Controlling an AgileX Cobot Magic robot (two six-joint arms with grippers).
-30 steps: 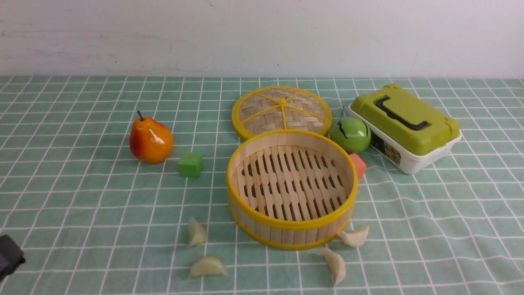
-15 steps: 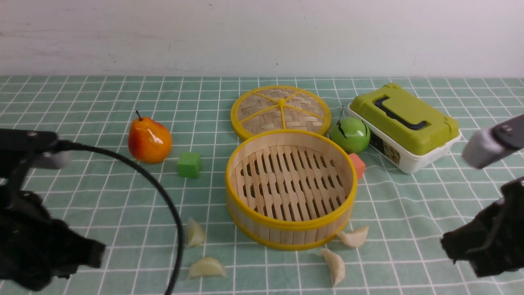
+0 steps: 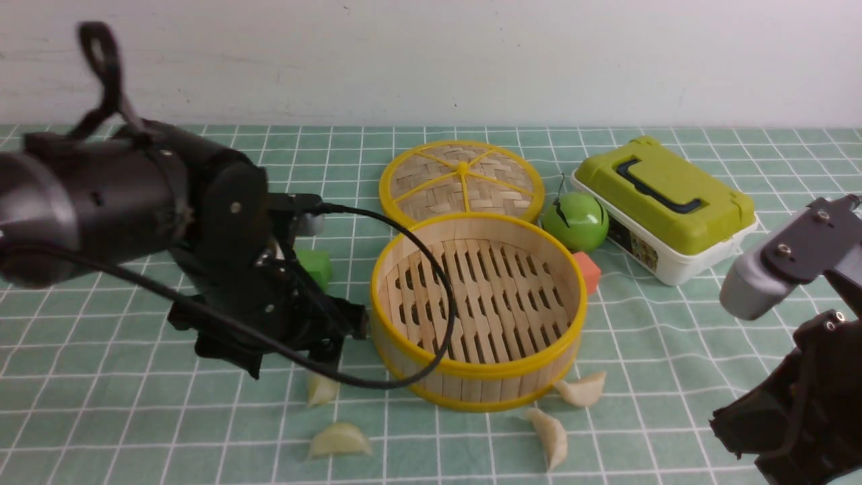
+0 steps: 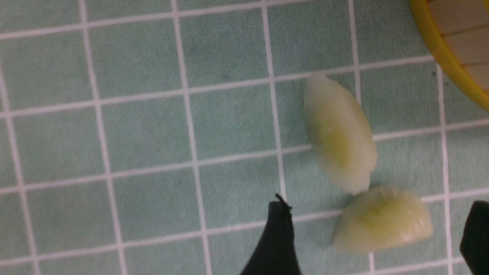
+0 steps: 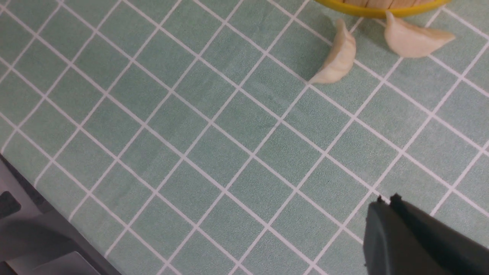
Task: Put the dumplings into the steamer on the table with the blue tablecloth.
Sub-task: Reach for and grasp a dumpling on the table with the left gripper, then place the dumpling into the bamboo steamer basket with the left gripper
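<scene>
Inspection from my station, bearings taken from the steamer in the front view.

Steamer [image 3: 465, 386]: upright near the middle of the tablecloth [image 3: 135, 424]. Its woven lid [image 3: 461, 180] lies flat at 12 o'clock.

All four dumplings [image 3: 339, 439] lie on the cloth outside the basket. One pair is at 7 o'clock and one pair at 5 o'clock. Of the 5 o'clock pair, one dumpling [image 3: 582, 389] lies just beside the basket wall.

Left gripper [image 4: 376, 244]: I find it spread wide and holding nothing, pointing down over the 7 o'clock pair. The left wrist view shows one dumpling of that pair between the two black fingertips [image 4: 277, 236], clear of both. The other lies near it.

Right gripper [image 5: 386, 199]: I find the fingers pressed together with nothing between them. It is over bare cloth at 4 o'clock, well apart from the 5 o'clock pair.

Other items:
- A green apple [image 3: 576, 221] sits at 1 o'clock.
- An orange cube [image 3: 591, 271] sits just beside the basket wall at 2 o'clock.
- A green-lidded box [image 3: 663, 205] stands farther out on the same bearing.
- A green cube [image 3: 320, 266] sits at 10 o'clock, partly hidden behind the left arm [image 3: 135, 195].
</scene>
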